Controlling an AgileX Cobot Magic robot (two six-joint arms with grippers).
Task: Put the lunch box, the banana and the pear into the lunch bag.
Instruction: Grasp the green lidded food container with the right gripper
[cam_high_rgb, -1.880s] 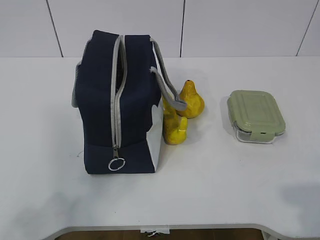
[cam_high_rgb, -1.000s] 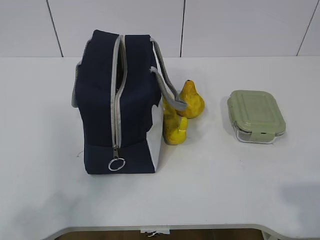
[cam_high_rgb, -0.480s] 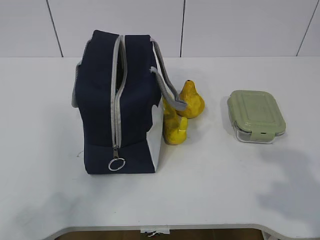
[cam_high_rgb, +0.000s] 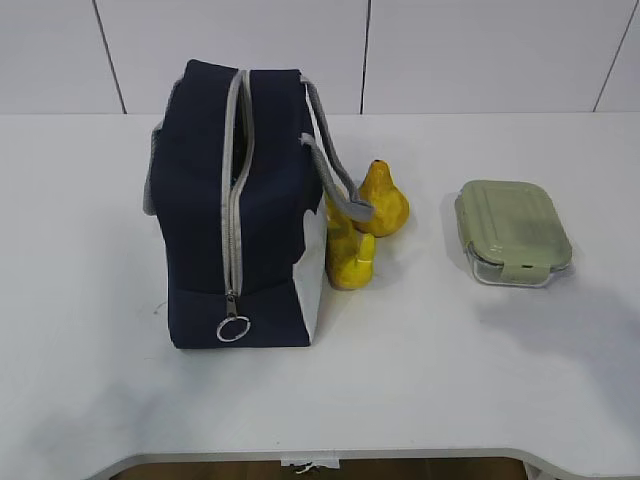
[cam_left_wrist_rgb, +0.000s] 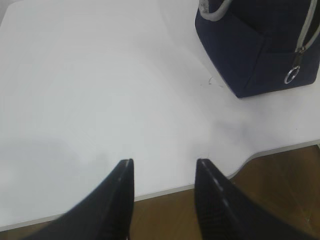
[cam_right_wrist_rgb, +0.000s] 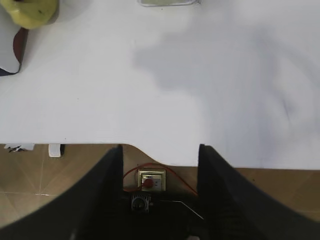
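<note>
The navy lunch bag (cam_high_rgb: 200, 200) stands left of centre, its grey zipper along the top and the ring pull (cam_high_rgb: 232, 328) at the near end. The banana (cam_high_rgb: 348, 258) leans against the bag's white side. The pear (cam_high_rgb: 383, 200) stands just behind it. The lunch box (cam_high_rgb: 512, 232) with the green lid sits to the right, shut. Neither gripper shows in the exterior view. My left gripper (cam_left_wrist_rgb: 164, 162) is open and empty over the table's near left edge, the bag (cam_left_wrist_rgb: 250, 55) ahead to its right. My right gripper (cam_right_wrist_rgb: 160, 147) is open and empty over the near edge; the banana (cam_right_wrist_rgb: 31, 11) is far ahead on the left.
The white table (cam_high_rgb: 450, 380) has a curved front edge with brown floor below it. A dark shadow lies on the table near the lunch box. A small box with a red button (cam_right_wrist_rgb: 149, 181) and a red wire sits on the floor under the right gripper.
The shadow at the table's right has grown and moved up toward the lunch box. The bag, fruit and lunch box have not moved.
</note>
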